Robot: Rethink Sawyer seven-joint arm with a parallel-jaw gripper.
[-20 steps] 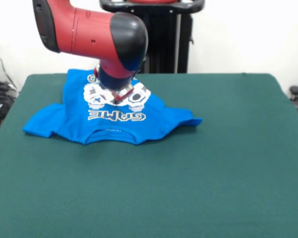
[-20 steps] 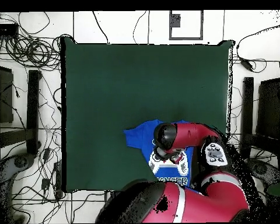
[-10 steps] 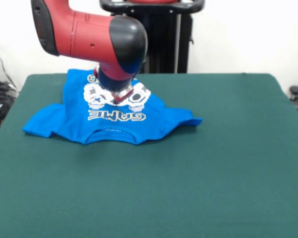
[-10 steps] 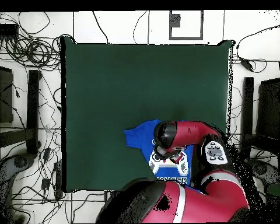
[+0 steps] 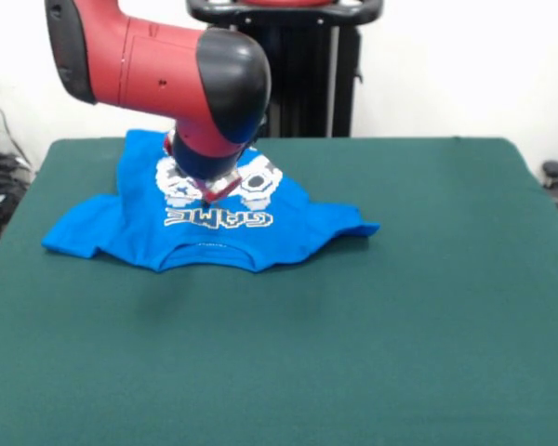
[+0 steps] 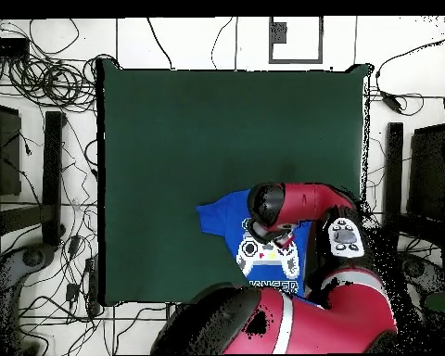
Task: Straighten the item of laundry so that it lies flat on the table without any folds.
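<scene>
Blue T-shirt (image 5: 214, 230) partly hidden behind the arm (image 5: 158, 65), gripper (image 5: 216, 190) over the print, we cannot tell its opening or contact.

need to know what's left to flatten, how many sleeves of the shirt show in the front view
2. One sleeve lies at the picture's left of the blue shirt, the other sleeve at its right; both on the table.

One blue T-shirt (image 5: 214, 232) is lying on one green bench (image 5: 372, 307). One red and black arm (image 5: 158, 65) is reaching over it, carrying one gripper (image 5: 214, 190); its jaws are not showing clearly enough to count. On the shirt, one controller print (image 6: 266, 252) and two lines of white lettering (image 5: 219, 218) are showing. Two sleeves are spreading out, one on each side. Cable tangles beside the bench are not countable.
</scene>
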